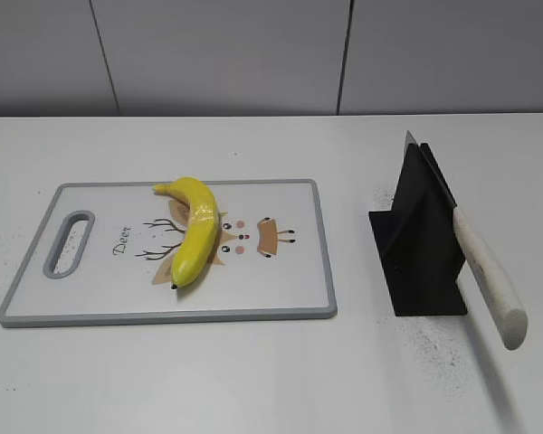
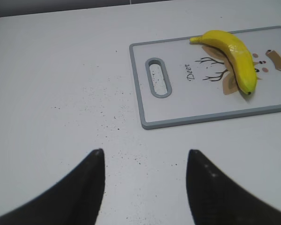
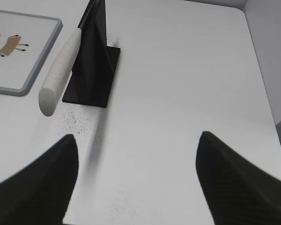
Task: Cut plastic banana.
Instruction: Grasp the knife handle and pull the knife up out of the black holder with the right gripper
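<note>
The plastic banana (image 1: 195,230) is glossy yellow and curved. It lies on a white cutting board (image 1: 281,289) with a grey rim and a deer drawing. It also shows in the left wrist view (image 2: 233,55). A knife with a white handle (image 1: 490,276) rests blade-up in a black stand (image 1: 419,244); the handle (image 3: 60,70) and stand (image 3: 94,70) also show in the right wrist view. My left gripper (image 2: 145,152) is open and empty over bare table, left of the board. My right gripper (image 3: 137,138) is open and empty, right of the stand. Neither gripper shows in the exterior view.
The board (image 2: 178,123) has a grey handle slot (image 1: 70,242) at its left end. The white table (image 1: 253,380) carries dark specks near the stand and in front of the left gripper. The table's right edge (image 3: 262,84) lies near the right gripper. A grey wall stands behind.
</note>
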You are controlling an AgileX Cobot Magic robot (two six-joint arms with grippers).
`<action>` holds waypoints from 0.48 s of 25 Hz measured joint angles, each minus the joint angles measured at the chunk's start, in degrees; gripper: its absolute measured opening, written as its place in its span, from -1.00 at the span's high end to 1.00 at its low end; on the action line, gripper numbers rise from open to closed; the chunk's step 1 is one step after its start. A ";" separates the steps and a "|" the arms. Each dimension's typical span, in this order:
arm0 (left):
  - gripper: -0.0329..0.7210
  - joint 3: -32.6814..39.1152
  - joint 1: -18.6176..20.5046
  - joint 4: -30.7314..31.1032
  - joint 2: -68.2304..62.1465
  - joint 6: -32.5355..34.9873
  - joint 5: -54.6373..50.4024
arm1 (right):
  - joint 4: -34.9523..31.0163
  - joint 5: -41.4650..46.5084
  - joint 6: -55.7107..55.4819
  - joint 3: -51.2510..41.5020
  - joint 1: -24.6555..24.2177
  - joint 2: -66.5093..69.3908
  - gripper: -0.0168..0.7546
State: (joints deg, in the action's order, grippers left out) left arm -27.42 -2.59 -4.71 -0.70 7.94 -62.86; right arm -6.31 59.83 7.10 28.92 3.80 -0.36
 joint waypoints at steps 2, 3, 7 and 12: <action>-0.50 0.00 0.00 0.00 0.00 0.00 0.00 | 0.00 0.00 0.00 0.00 0.00 0.00 -0.58; -0.50 0.00 0.00 0.00 0.00 0.00 0.00 | 0.00 0.00 0.00 0.00 0.00 0.00 -0.58; -0.50 0.00 0.00 0.00 0.00 0.00 0.00 | 0.00 0.00 0.00 0.00 0.00 0.00 -0.58; -0.50 0.00 0.00 0.00 0.00 0.00 0.00 | -0.84 2.48 -0.45 2.47 0.00 3.13 -0.58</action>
State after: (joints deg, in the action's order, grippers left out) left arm -27.42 -2.59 -4.71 -0.70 7.94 -62.86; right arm -7.15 62.31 6.66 31.40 3.80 2.77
